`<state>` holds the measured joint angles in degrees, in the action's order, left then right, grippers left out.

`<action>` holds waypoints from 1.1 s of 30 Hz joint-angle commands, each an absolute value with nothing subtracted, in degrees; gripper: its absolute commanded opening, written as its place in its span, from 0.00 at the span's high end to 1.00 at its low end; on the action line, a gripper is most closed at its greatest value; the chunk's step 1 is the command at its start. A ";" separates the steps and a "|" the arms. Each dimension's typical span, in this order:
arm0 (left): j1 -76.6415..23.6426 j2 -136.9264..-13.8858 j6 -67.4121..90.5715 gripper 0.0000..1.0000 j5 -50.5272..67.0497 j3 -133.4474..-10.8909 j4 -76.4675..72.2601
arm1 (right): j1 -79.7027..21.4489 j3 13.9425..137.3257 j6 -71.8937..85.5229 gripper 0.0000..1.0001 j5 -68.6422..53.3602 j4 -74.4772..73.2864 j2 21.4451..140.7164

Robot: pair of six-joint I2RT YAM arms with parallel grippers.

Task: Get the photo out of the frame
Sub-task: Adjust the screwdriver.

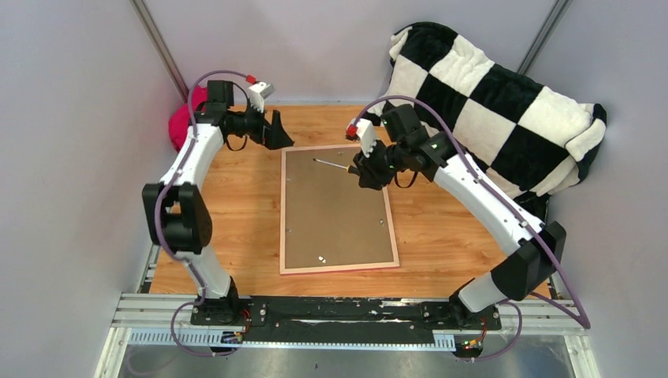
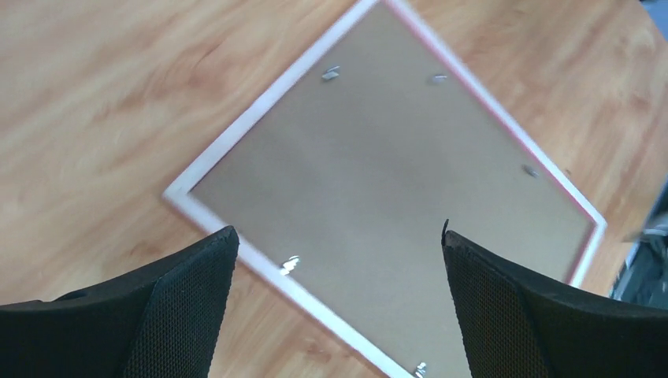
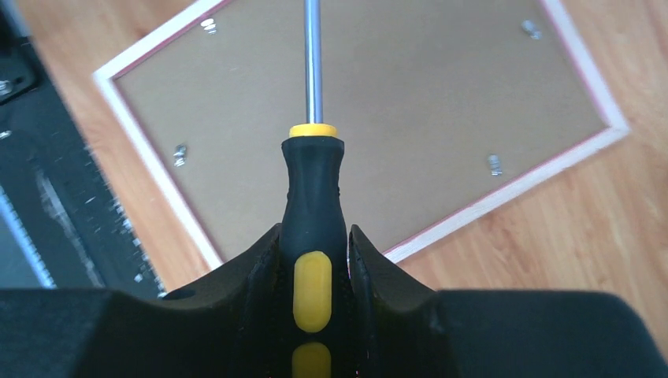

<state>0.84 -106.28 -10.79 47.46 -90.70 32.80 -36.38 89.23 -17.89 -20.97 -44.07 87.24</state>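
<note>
right hand (image 3: 313, 236) grips screwdriver (image 3: 313, 189) | overhead only: blanket (image 1: 488, 102) (checkered)

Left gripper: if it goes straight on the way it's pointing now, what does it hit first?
The left gripper, jaws open, points down at the frame, lying back up. Nothing shows between, so it would likely meet the frame's brown back first, near an edge. Its height above is unclear.
</note>
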 commanded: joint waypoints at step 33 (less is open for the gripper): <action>-35.77 -92.94 -25.68 0.37 66.80 -87.32 42.23 | -32.89 75.24 -25.82 1.00 -39.99 -44.59 71.36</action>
<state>-34.50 -93.10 -26.30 65.17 -85.86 41.95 -33.91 76.09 -25.34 -38.83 -45.98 71.33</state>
